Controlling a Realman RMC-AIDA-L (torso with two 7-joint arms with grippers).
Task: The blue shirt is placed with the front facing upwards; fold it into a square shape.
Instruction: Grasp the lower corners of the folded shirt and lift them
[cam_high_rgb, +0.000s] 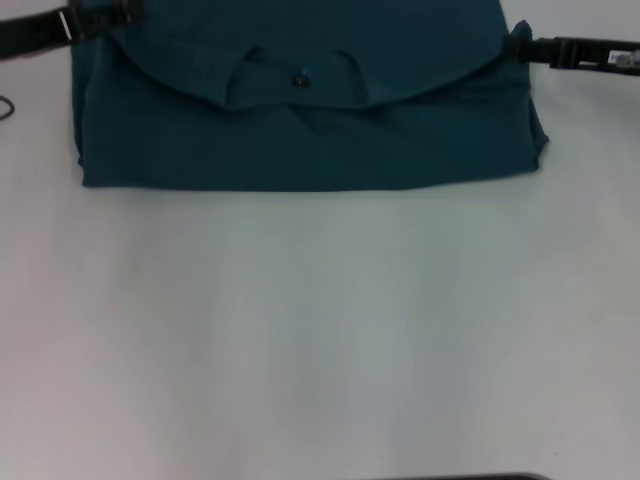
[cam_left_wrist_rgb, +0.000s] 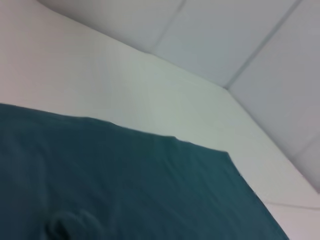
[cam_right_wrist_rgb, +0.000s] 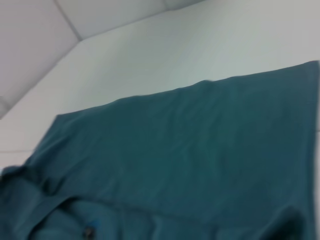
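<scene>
The blue shirt lies at the far side of the white table, folded into a wide band. Its upper layer sags in a curve between the two grippers, with the ribbed collar and small dark label showing on it. My left gripper meets the flap's left corner, and my right gripper meets its right corner; both are opening. Plain teal fabric of the shirt fills the lower part of the left wrist view. The right wrist view shows the shirt with the label near its collar.
A thin dark cable shows at the table's left edge. A dark strip sits at the near edge. Bare white tabletop stretches in front of the shirt, and pale wall panels rise beyond the table.
</scene>
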